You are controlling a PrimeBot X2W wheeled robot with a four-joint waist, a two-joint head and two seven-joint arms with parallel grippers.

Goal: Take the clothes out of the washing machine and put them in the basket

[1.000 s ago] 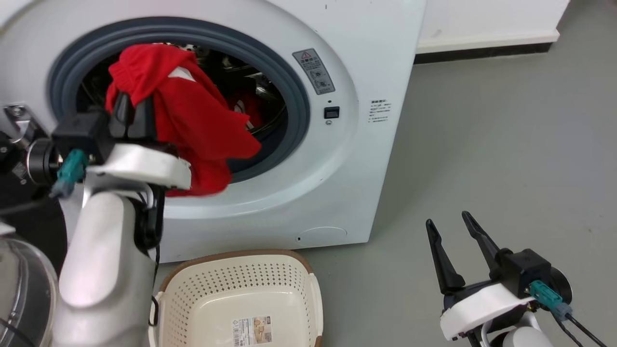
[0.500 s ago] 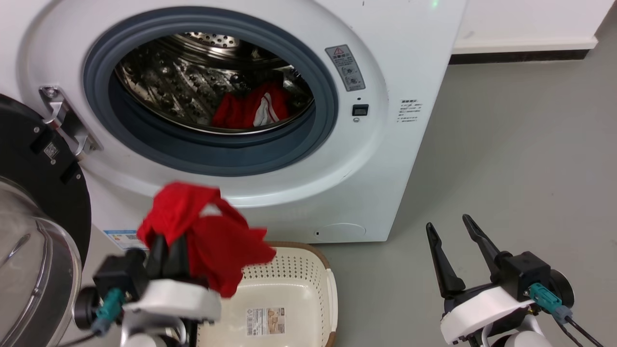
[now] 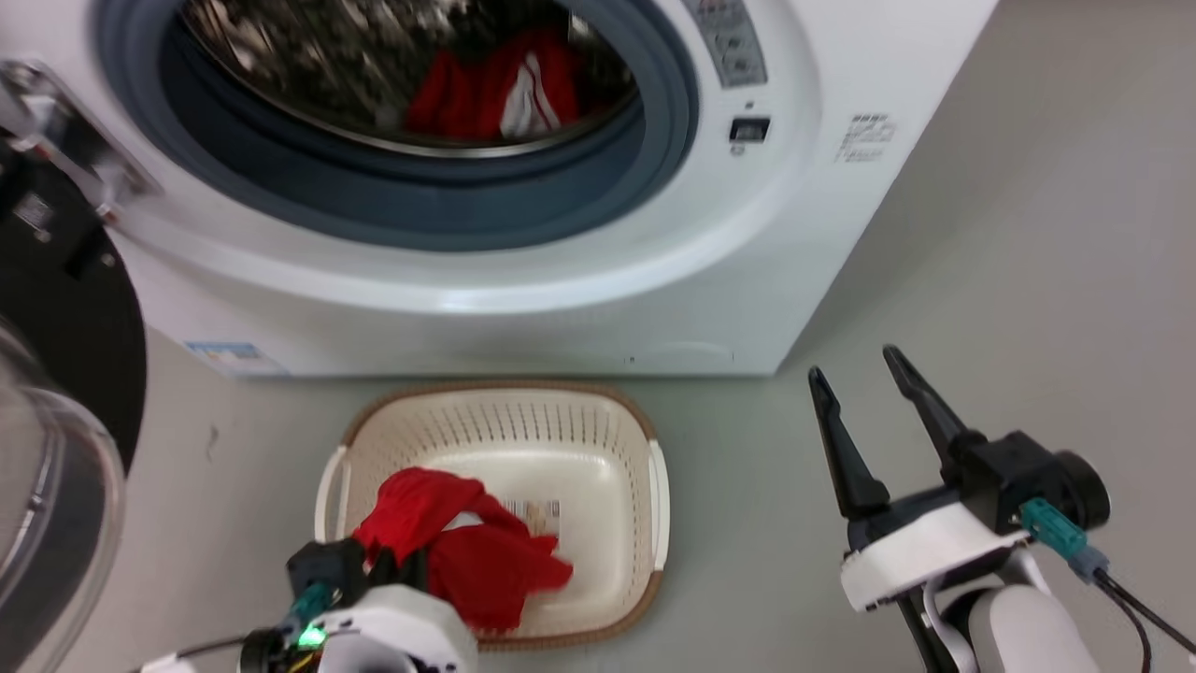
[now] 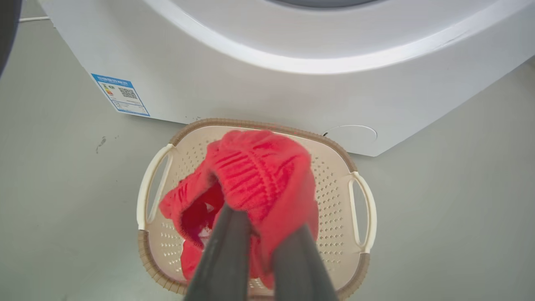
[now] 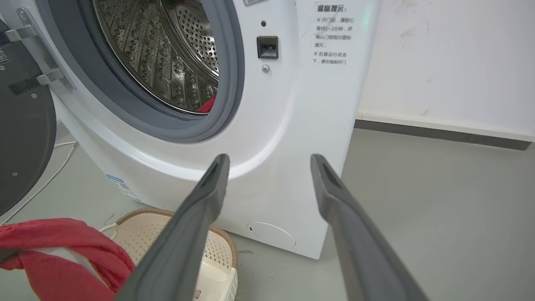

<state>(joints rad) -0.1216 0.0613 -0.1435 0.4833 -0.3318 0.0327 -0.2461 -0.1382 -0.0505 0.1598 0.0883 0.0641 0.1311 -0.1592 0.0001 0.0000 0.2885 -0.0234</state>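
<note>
My left end effector (image 4: 267,234) is clamped on a red garment (image 4: 259,171), its two dark fingers pinching a fold of ribbed knit. The cloth hangs bunched over the near left part of the basket (image 3: 505,386), and I cannot tell whether it touches the bottom. The basket is cream plastic with rounded corners, rows of small holes in its walls, a brown woven-look rim and white loop handles. It sits on the grey floor (image 3: 1028,234) just in front of the washing machine (image 3: 794,215). A printed label (image 3: 534,514) lies on its bottom, too blurred for me to read. A second red garment (image 3: 495,89) with white stripes lies inside the perforated steel drum (image 5: 167,54), behind the thick grey gasket (image 3: 420,201). The black-framed glass door (image 3: 56,308) stands swung open at the left. The machine's front carries a blue-edged sticker (image 4: 120,95) with a QR code low down, and a notice (image 5: 332,33) in Chinese characters beside the porthole. My right end effector (image 3: 855,366) hangs above the floor to the basket's right, fingers spread and holding nothing.
</note>
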